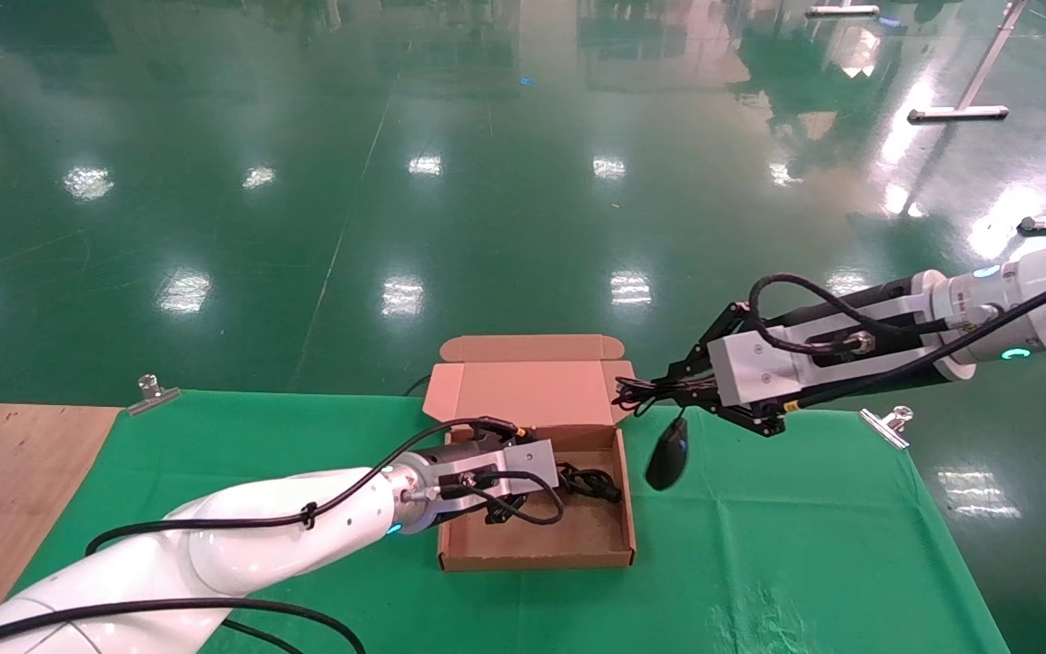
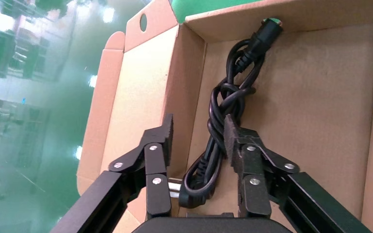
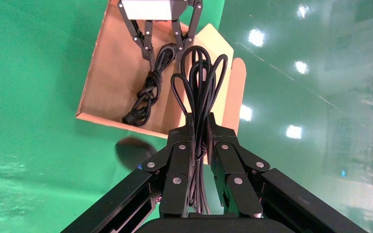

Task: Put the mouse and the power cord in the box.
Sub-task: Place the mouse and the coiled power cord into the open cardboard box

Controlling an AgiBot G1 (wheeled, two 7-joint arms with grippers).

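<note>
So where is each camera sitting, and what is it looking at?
Head view: on the robot's head, looking forward and down at the green table; shows both arms, the box and the hanging mouse.
Left wrist view: on the left arm, looking into the box; shows the open left gripper over the power cord.
Right wrist view: on the right arm; shows the right gripper pinching the mouse's looped cable.
All views share the box and power cord.

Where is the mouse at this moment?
In the head view the mouse dangles by its thin cable from the right claw, above the green cloth just right of the box, not yet inside.
</note>
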